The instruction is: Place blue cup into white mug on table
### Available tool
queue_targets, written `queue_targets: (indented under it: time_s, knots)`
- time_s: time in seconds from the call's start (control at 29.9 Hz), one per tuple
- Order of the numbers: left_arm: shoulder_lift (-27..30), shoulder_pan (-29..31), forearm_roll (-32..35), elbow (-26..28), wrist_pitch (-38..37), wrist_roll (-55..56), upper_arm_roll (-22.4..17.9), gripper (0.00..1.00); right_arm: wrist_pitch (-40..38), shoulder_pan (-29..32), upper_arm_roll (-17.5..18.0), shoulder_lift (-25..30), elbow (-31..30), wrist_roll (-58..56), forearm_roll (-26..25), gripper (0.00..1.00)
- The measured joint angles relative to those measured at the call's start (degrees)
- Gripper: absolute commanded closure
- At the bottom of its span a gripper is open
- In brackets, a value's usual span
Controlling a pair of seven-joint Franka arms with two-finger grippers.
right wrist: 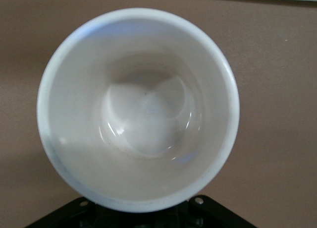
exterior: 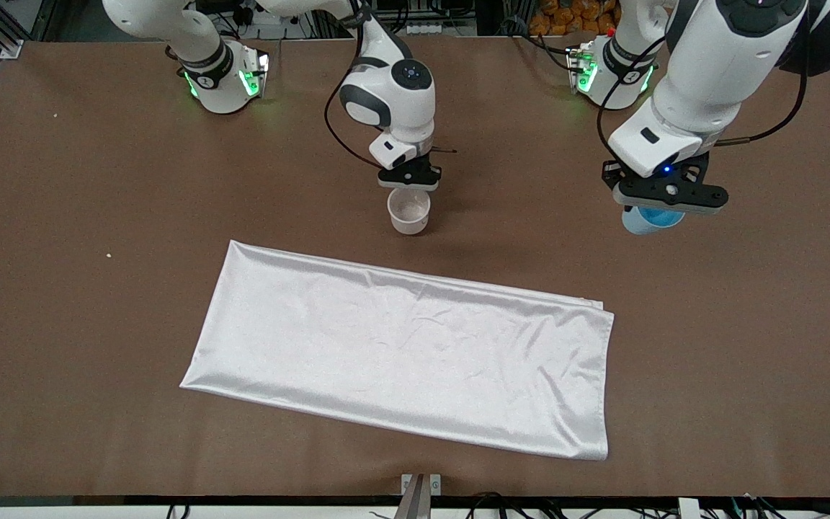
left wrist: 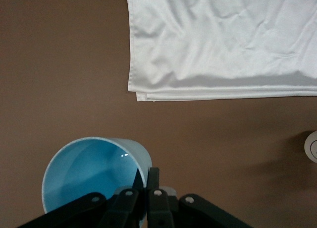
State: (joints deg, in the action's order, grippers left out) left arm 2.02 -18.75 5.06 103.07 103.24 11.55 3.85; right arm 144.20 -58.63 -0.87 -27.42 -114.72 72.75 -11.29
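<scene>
The white mug (exterior: pixel 408 211) stands upright on the brown table (exterior: pixel 98 324), just farther from the front camera than the cloth. My right gripper (exterior: pixel 408 180) is down on the mug's farther side and grips it there; the handle is hidden. The mug's empty inside fills the right wrist view (right wrist: pixel 138 109). My left gripper (exterior: pixel 663 205) is shut on the rim of the blue cup (exterior: pixel 644 220) toward the left arm's end of the table, high over the tabletop. In the left wrist view the fingers (left wrist: pixel 153 181) pinch the cup's wall (left wrist: pixel 94 173).
A white satin cloth (exterior: pixel 400 360) lies flat between the mug and the front edge of the table; it also shows in the left wrist view (left wrist: pixel 223 39). The mug's edge shows in the left wrist view (left wrist: pixel 312 146).
</scene>
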Motion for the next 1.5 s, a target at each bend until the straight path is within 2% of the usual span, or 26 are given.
queue_targets:
  time_s: [0.2,0.27,0.33,0.43,0.94,1.3,1.5]
  knots:
    - [1.03,1.74,-2.54,1.84,0.03,0.01,-0.11,1.0,0.1,0.0,-0.02,-1.48,1.33,0.0,-0.03,0.98]
    - [1.11,1.93,-2.71,2.25,0.06,0.01,-0.13,1.0,0.12,0.0,-0.03,-1.87,1.73,0.0,-0.03,0.7]
    - [1.22,1.95,-2.75,2.64,0.1,0.01,-0.13,1.0,0.15,0.0,-0.03,-2.03,1.95,0.01,-0.03,0.33]
    - [1.58,1.95,-2.78,3.4,0.19,0.01,-0.12,1.0,0.15,0.0,-0.06,-2.08,2.3,0.27,-0.03,0.02]
    - [2.46,2.73,-2.79,4.72,1.15,0.06,-0.02,1.0,-1.37,0.0,-0.07,-1.55,3.73,0.92,-0.03,0.0]
    - [2.46,2.32,-2.83,4.73,1.62,0.06,0.24,1.0,-8.39,0.01,-0.13,4.19,4.82,0.91,-0.03,0.0]
    - [2.46,2.29,-2.85,4.72,2.24,0.06,1.56,1.0,-9.79,0.9,-0.6,6.13,4.74,-1.15,-0.03,0.0]
